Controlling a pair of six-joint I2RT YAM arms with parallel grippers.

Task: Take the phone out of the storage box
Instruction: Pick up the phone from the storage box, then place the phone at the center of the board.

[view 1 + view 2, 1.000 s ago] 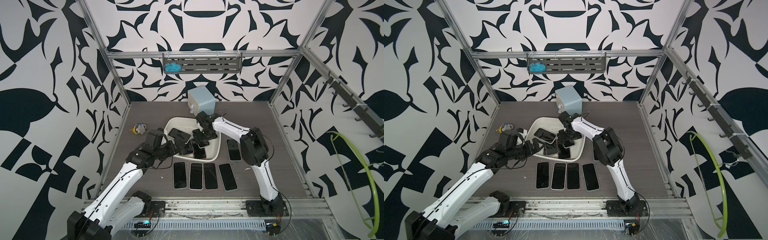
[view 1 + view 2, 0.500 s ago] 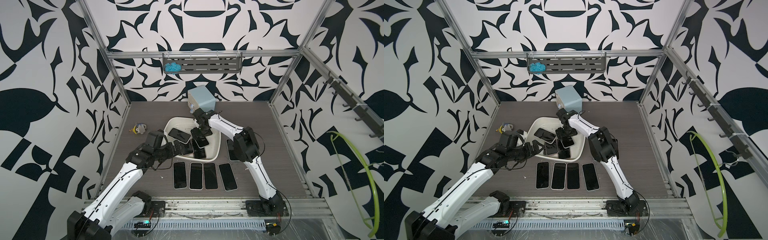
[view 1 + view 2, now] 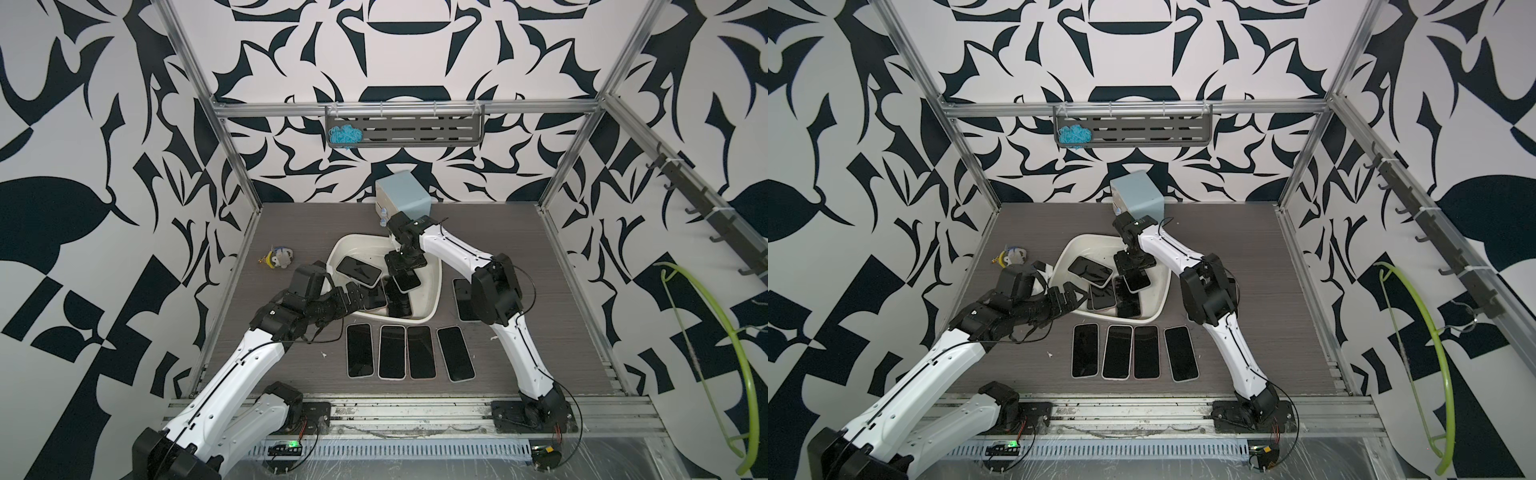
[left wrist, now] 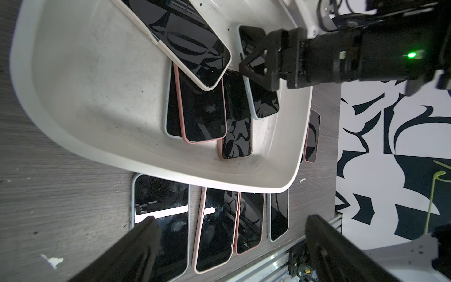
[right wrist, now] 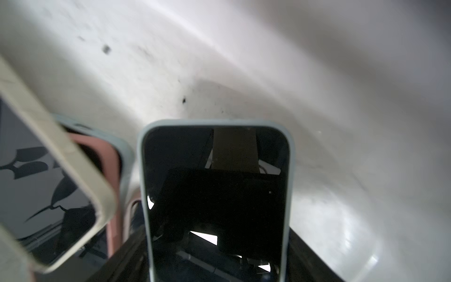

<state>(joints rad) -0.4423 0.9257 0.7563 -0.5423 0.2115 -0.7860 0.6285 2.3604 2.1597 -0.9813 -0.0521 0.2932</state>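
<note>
The storage box [image 3: 357,239] [image 3: 1088,237], a shallow white tub, sits mid-table with several dark-screened phones piled inside. My right gripper [image 3: 405,264] [image 3: 1133,262] reaches down into its far right part and is shut on a phone [image 3: 408,281] [image 3: 1138,282] with a light-blue case. In the right wrist view this phone [image 5: 214,190] fills the gap between my dark fingers [image 5: 310,251], inside the tub. My left gripper [image 3: 361,295] [image 4: 233,222] stands open and empty at the tub's near left rim [image 4: 122,156]. A cream-cased phone [image 3: 358,270] lies tilted on the pile.
Several phones [image 3: 409,352] lie in a row on the table in front of the tub, and another phone [image 3: 463,299] lies right of it, partly behind my right arm. A light-blue drawer cube [image 3: 403,198] stands behind the tub. A small toy [image 3: 279,258] lies at the left.
My right gripper has shifted toward the tub's far end and closed on the blue-cased phone. Its elbow has swung left. The left arm has stayed in place, open.
</note>
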